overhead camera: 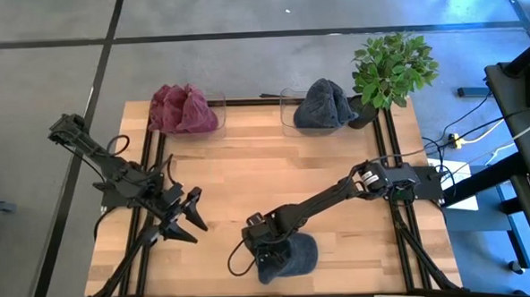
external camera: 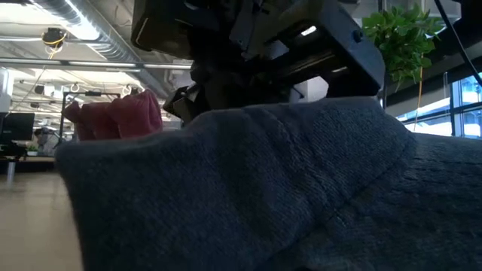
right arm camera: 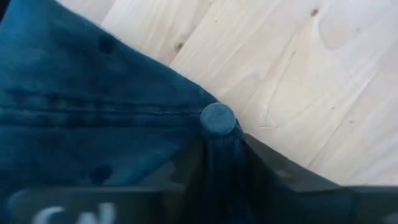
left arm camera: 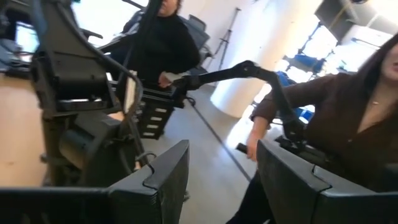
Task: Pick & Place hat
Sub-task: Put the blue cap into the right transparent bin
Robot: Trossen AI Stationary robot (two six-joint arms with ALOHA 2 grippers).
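Dark blue fabric cap [overhead camera: 292, 255]: front table edge, pinched in closed right gripper [overhead camera: 268, 252]. Left gripper [overhead camera: 180, 215]: idle at table's left, fingers apart, nothing held. Clear bin [overhead camera: 216, 104] w/ maroon cloth [overhead camera: 183, 109]; second clear bin [overhead camera: 286, 105] w/ grey knit hat [overhead camera: 325, 105].

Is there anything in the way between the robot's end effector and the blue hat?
Nothing visible. The right end effector is already down on the dark blue hat at the table's near edge, with its fingers pinching a fold of fabric. The left end effector waits apart, open.

Grey concrete floor [overhead camera: 241, 11]; potted plant [overhead camera: 391, 67] by the table; ceiling ducts [external camera: 90, 30]; bright windows [external camera: 463, 98].
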